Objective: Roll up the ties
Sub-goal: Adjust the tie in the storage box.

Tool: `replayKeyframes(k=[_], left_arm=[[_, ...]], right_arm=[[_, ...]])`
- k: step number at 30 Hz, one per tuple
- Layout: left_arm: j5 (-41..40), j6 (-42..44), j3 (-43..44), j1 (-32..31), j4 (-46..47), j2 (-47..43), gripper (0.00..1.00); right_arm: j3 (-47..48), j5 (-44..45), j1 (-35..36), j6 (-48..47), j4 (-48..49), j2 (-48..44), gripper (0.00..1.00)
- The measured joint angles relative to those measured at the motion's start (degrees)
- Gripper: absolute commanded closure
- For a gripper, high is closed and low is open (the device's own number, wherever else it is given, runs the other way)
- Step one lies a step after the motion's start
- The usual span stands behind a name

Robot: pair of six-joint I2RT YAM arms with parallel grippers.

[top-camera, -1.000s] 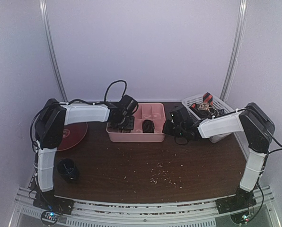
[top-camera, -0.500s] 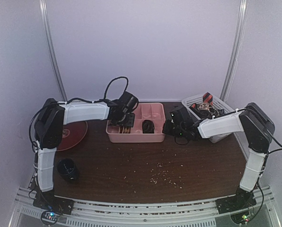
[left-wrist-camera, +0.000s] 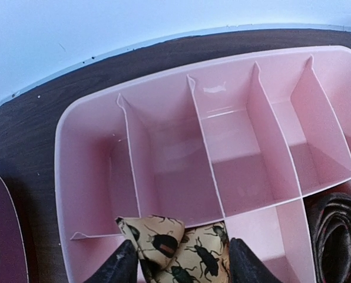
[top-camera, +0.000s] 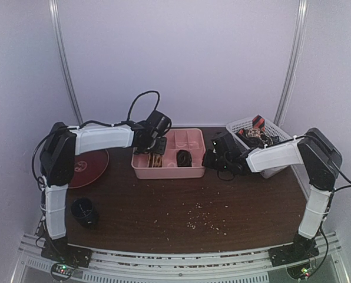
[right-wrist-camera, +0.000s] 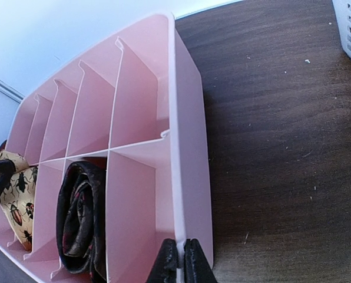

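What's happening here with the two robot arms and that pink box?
The left gripper is drawing back from a rolled tan tie with a beetle print in a near compartment of the pink divided organizer. The right gripper pinches the organizer's wall, steadying it. A rolled dark tie already sits in another compartment, and more ties wait in the white basket.

even, soft light; overhead view grainy and dim; wrist views sharper, edges bowed

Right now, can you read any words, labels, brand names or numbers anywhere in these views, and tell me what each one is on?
No legible text anywhere.
Dark red disc: a round pale emblem near its edge, too small and blurred to read.
Tan tie in the pink tray: printed beetles, no lettering.
Pink divided tray, white basket: no labels.
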Motion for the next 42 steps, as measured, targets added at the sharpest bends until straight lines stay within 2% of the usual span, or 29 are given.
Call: replayKeyframes(k=[12,14,17,23,31,42], left_arm=[[-1.6,-0.1,-0.6,0.0,-0.3,-0.2,0.49],[-1.7,-0.1,-1.0,0.2,-0.5,-0.2,0.58],[-1.6,0.0,-1.0,0.4,-0.2,-0.2,0.65],[0.1,-0.2,-2.3,0.9,1.4,-0.2,0.72],[2.0,-2.0,-5.4,1.0,3.0,-0.2,0.73],[3.7,-2.6,-5.6,2.2,6.5,1.7,0.72]], right_arm=[[0.0,-0.1,0.0,-0.1,0.0,0.0,1.0],[0.0,-0.3,0.0,-0.2,-0.1,-0.1,1.0],[0.0,-0.5,0.0,-0.2,-0.1,-0.1,1.0],[0.0,-0.6,0.0,-0.4,-0.1,-0.1,1.0],[0.0,-0.6,0.0,-0.4,-0.1,-0.1,1.0],[0.0,-0.6,0.0,-0.4,-0.1,-0.1,1.0]])
